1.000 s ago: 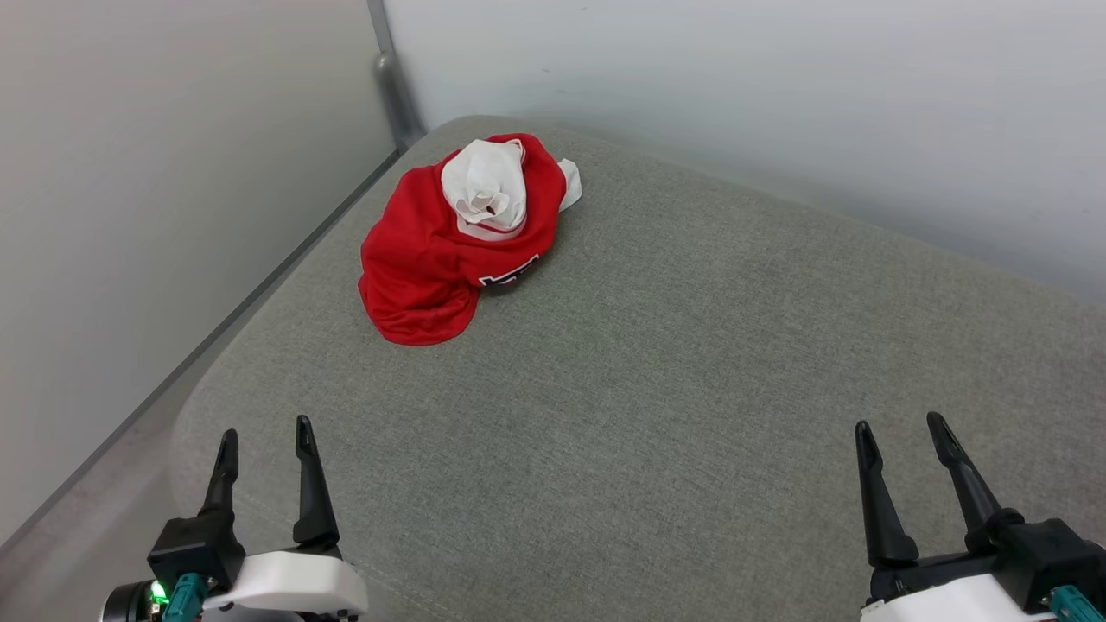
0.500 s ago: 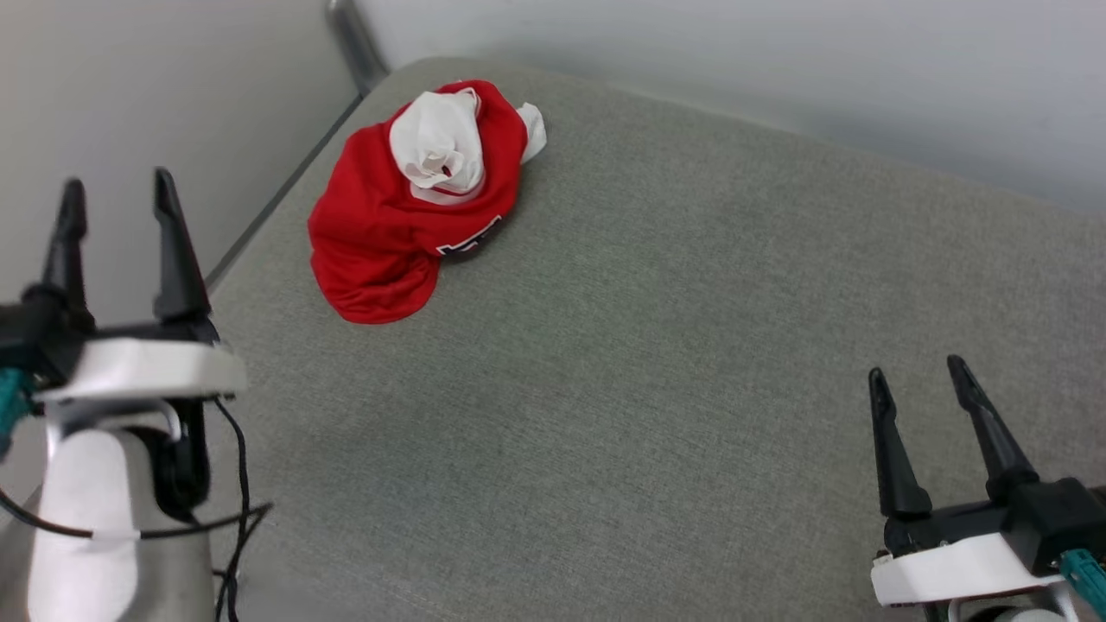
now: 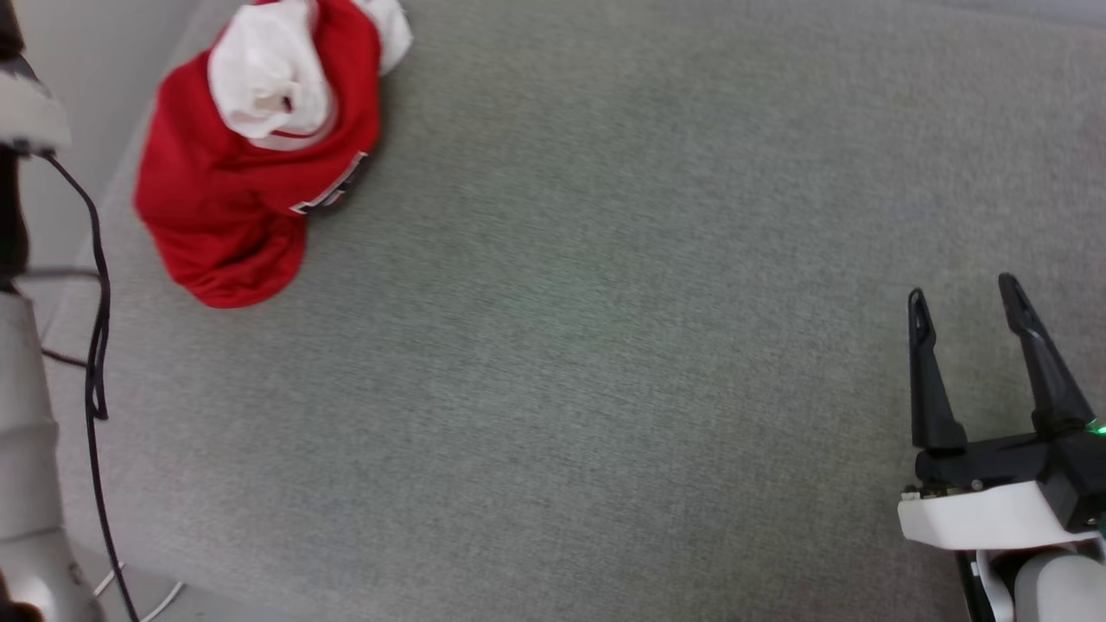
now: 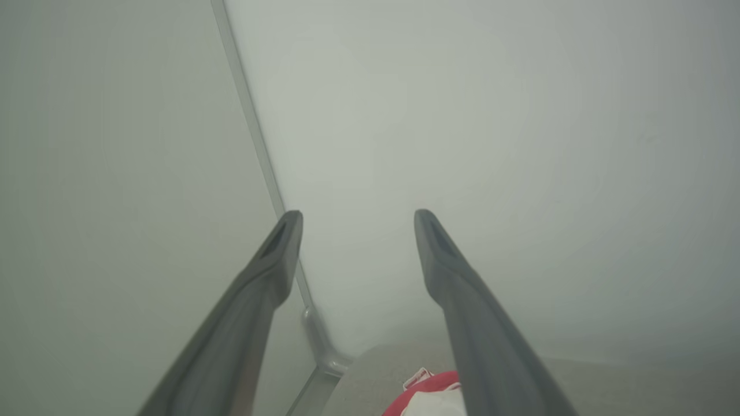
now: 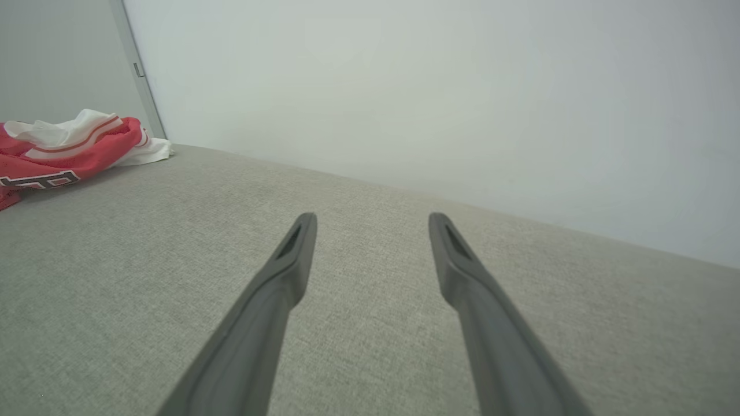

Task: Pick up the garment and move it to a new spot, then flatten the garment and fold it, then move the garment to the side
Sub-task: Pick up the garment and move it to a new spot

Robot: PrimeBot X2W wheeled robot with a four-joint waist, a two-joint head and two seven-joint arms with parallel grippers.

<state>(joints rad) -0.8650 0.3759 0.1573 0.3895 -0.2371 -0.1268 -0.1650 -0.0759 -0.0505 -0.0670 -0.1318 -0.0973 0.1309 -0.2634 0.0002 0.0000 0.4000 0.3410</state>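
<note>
**Head and wrist views: approach to the pick-up.** The garment [image 3: 233, 164], a red jersey with white sleeves, lies bunched in a heap at the far left corner of the grey upholstered cushion [image 3: 605, 363], close to where the walls meet. One white sleeve is rolled on top, and a strip of black lettering shows at the heap's right edge. Nothing touches it.

The left gripper [image 4: 358, 214] hangs above the heap and points at the wall [image 4: 520, 144]. Its jaws are spread wide and hold nothing. The right gripper [image 3: 962, 290] hovers low over the near right of the cushion, well apart from the garment. Its jaws are likewise wide open with nothing between them. A black cable [image 3: 95, 285] trails along the left forearm.

**Handling, as judged.** The fabric looks thin, light and limp, so it should drape and slide rather than keep any shape. A pinch on a raised fold of the red body, near the top of the heap, should lift it in one piece. The loose white sleeve would likely pull out alone and leave the rest dragging.
</note>
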